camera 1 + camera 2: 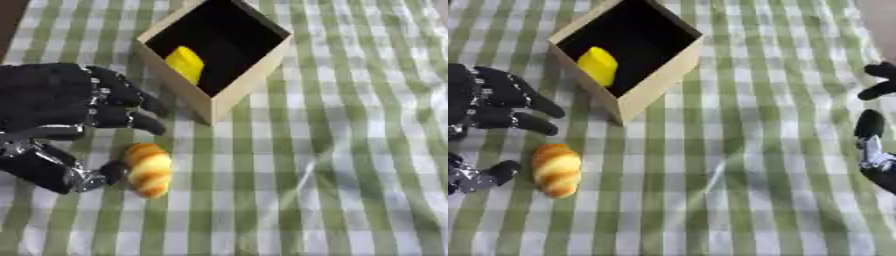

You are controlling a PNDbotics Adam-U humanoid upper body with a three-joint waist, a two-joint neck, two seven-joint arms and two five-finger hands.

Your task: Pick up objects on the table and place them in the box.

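A golden croissant-like bread roll (147,170) lies on the checked cloth at the lower left. My left hand (61,105) hovers just left of it, open, with its thumb (92,175) tip pointing toward the roll's left side and the fingers (131,107) spread above it. A wooden box (234,87) with a dark inside stands at the top centre, tilted. A yellow object (185,64) lies inside it. My right hand (877,145) shows at the right edge of the right eye view, fingers relaxed, holding nothing.
A green and white checked cloth (350,165) covers the whole table. A crease runs through the cloth at the middle right.
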